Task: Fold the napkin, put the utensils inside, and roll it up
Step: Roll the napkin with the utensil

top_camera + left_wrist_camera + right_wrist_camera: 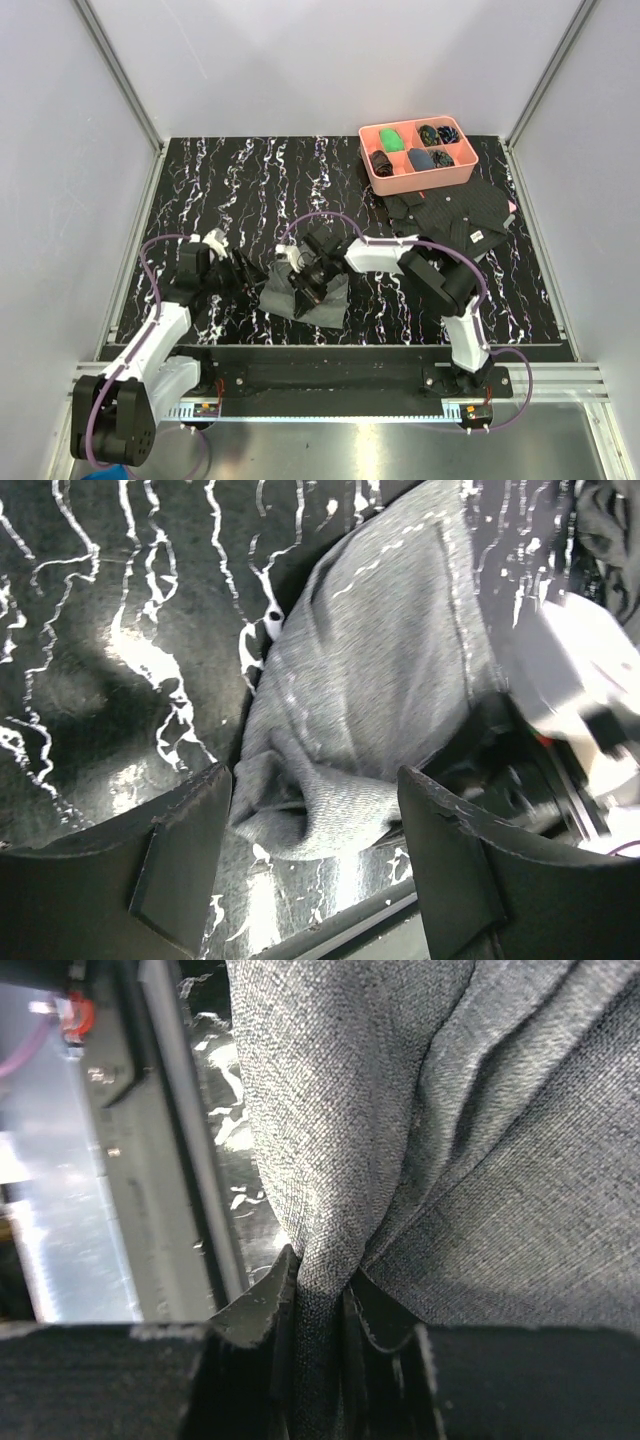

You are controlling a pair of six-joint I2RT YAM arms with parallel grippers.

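Right wrist view: the right tool is pinched on a raised pleat of the grey napkin, and the cloth fans upward from the pressed fingers in soft ridges. The left tool stands spread, its two dark fingers either side of a bunched, curled end of the cloth without gripping it.

Seen from above, the napkin sits crumpled, well apart from the pink tray, nearer the arm bases and to the tray's left. No spoon or fork shows in any view; whether they lie within the folds I cannot tell.

The step looks to be the folding. To do it well, the left tool should take one clean stitched edge rather than the whole bunch. The two tools could then draw apart to pull the fabric taut and lay it flat. The weave is limp and will sag and double over if it is lifted by a pleat alone. Keeping it low should stop it dragging.

Black table with glossy white veining reflects light and looks slick. A black patterned cloth lies just beside the tray on its near side. Pale walls with metal framing enclose the space behind the tray.
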